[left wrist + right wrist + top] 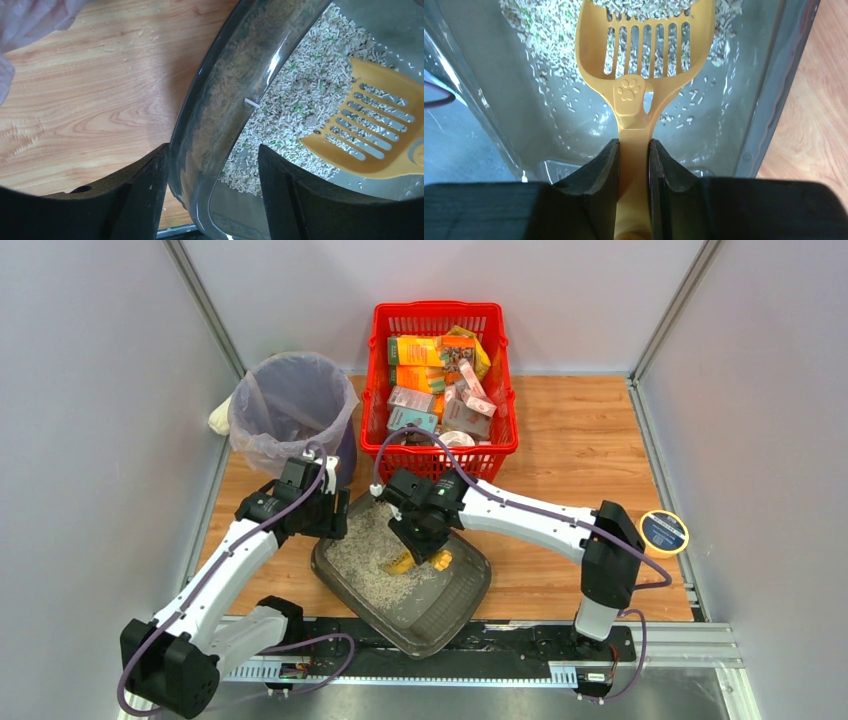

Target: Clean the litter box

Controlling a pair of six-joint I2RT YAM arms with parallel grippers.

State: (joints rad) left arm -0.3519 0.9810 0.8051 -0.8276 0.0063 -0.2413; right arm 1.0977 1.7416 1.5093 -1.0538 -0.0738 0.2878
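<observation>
Litter box [447, 618] with pale pellet litter [366, 554], yellow scoop [629, 93], perhaps clumps [301, 86]

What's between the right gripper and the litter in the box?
The yellow scoop: the right gripper clamps its handle, its slotted head reaching the litter in the litter box. Right wrist view shows it.

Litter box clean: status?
Done: right pincer is shut on the handle of the yellow slotted plastic scoop; left pincer straddles the rim of the dark grey translucent plastic litter tray, open. In hand: scoop head sits in the pale pellets. Remaining: lift, sift, dump in the bag-lined round bin.
</observation>
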